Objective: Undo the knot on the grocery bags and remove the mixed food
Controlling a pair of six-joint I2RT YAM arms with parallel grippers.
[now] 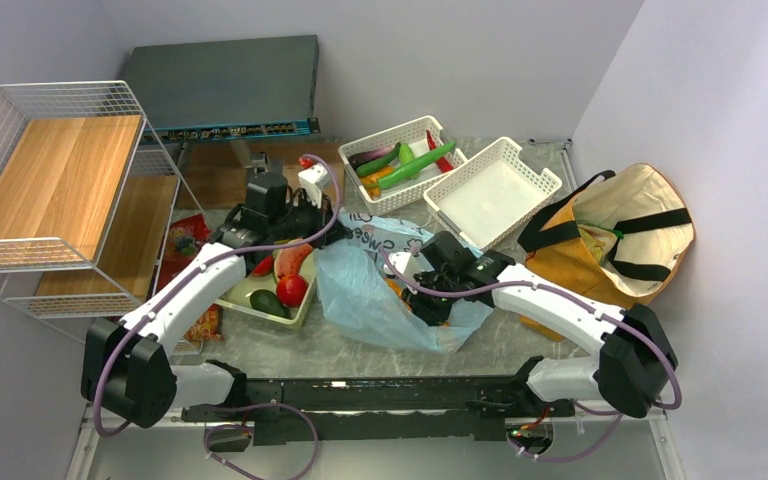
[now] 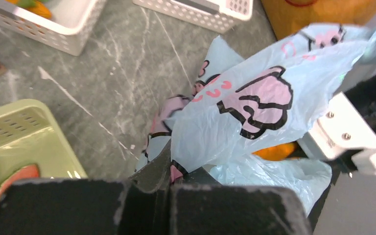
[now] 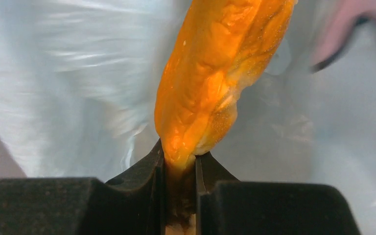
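The light-blue plastic bag (image 1: 365, 285) lies open in the middle of the table. My left gripper (image 1: 338, 233) is shut on its printed upper edge (image 2: 254, 103), the jaws (image 2: 175, 172) pinching the film. My right gripper (image 1: 415, 298) is inside the bag mouth, shut on an orange-brown bread loaf. The bread shows as an orange patch in the left wrist view (image 2: 274, 152). The mustard-brown tote (image 1: 610, 235) lies open at the right. A watermelon slice (image 1: 292, 260), red apple (image 1: 291, 290) and dark avocado (image 1: 268, 303) lie in a green tray (image 1: 305, 310).
A white basket (image 1: 385, 198) at the back holds a cucumber (image 1: 415, 168), an eggplant and other toy vegetables. A second white basket (image 1: 490, 192) stands beside it. A red snack pack (image 1: 186, 240) lies by the wire shelf (image 1: 50, 190). A dark box (image 1: 225, 85) stands behind.
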